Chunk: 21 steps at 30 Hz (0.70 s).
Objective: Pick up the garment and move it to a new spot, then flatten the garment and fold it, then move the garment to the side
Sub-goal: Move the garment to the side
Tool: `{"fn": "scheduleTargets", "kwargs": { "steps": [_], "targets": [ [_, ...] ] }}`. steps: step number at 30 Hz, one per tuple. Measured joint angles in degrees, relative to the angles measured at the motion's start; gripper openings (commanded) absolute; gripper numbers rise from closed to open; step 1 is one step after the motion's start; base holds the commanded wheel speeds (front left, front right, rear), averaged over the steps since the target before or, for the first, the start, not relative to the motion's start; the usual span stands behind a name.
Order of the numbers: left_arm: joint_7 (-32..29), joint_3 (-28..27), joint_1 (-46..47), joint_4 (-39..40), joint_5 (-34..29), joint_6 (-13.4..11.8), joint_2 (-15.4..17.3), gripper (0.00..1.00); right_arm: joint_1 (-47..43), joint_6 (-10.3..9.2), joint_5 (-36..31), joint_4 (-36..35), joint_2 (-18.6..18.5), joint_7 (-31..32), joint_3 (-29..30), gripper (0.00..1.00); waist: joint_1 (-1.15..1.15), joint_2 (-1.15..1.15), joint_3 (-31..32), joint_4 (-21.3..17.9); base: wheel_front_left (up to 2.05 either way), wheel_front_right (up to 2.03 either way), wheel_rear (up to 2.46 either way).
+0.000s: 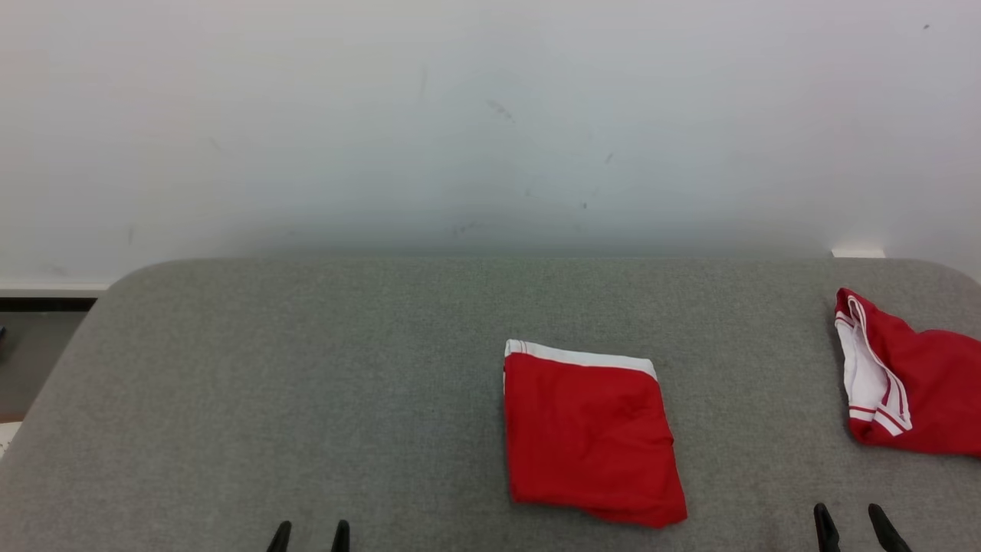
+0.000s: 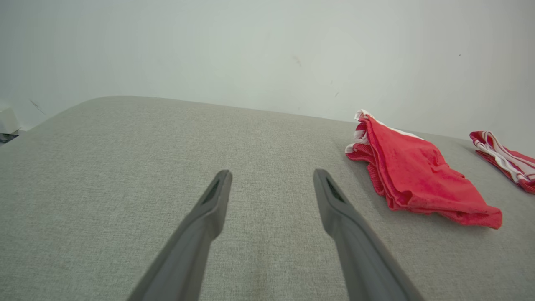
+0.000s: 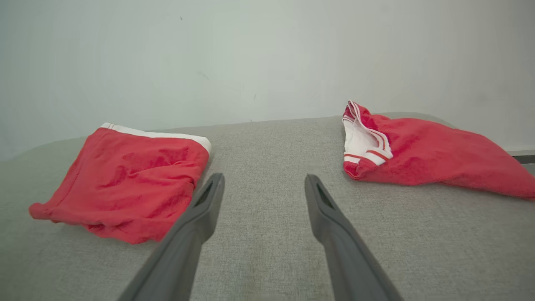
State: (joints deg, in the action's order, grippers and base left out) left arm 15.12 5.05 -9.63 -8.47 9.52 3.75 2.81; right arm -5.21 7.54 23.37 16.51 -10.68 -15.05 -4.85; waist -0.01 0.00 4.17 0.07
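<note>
1. On my head camera the left hand (image 1: 312, 530) sits at about 7 o'clock on the bottom edge, with just its two dark fingertips poking into frame. Its own wrist camera shows the fingers spread wide, gripping nothing, over the bare grey surface (image 1: 306, 383).
2. The right hand (image 1: 848, 512) is at about 5 o'clock on the same bottom edge. Its wrist camera shows the fingers just as wide apart and holding nothing, with grey fabric in the gap between them.
3. The folded garment (image 1: 590, 437) lies flat on the surface, a little toward 4 o'clock from the centre of the head view. It is red and roughly rectangular, with a white band along its far edge at 12 o'clock.
4. Neither hand touches it. From the head camera it lies between the two hands, nearer the right one, with bare surface showing on both sides. It is at 9 o'clock on the right wrist camera and at 2 o'clock on the left wrist camera.
5. A second garment (image 1: 904, 383), red with white striped trim, lies loosely heaped at 3 o'clock and runs off the head view's edge. It is well apart from the folded one.
6. A pale wall (image 1: 460, 115) rises behind the surface at 12 o'clock.
</note>
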Motion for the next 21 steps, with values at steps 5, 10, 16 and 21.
{"fn": "scheduleTargets", "kwargs": {
  "steps": [5, 10, 16, 21],
  "targets": [
    [0.0, 0.3, 0.1, 0.1, -0.4, 0.1, 0.0, 1.00, 2.4, -0.02, 10.4, 3.4, 0.2, 2.4, -2.4, 1.00, 0.00, 0.00, -0.7, 0.4, 0.00, 0.00, 0.00],
    [0.0, 0.6, 0.5, 0.1, -0.8, 0.5, 0.0, 1.00, 9.7, -0.05, 26.9, 4.9, -2.0, 21.2, -4.4, 1.00, 0.01, 0.00, -2.3, 1.1, 0.00, 0.00, 0.00],
    [0.0, 1.6, 2.6, -0.2, -0.7, 0.8, 0.0, 1.00, 17.6, -0.08, 36.4, 8.0, -5.2, 41.4, -4.0, 1.00, 0.01, 0.00, -4.7, 4.0, 0.00, 0.00, 0.00],
    [0.0, 3.0, 4.9, -0.4, 0.7, 0.7, 0.0, 1.00, 23.8, -0.08, 37.7, 10.7, -5.2, 50.0, -3.7, 1.00, 0.01, 0.00, -7.8, 7.4, 0.00, 0.00, 0.00]
  ]
}}
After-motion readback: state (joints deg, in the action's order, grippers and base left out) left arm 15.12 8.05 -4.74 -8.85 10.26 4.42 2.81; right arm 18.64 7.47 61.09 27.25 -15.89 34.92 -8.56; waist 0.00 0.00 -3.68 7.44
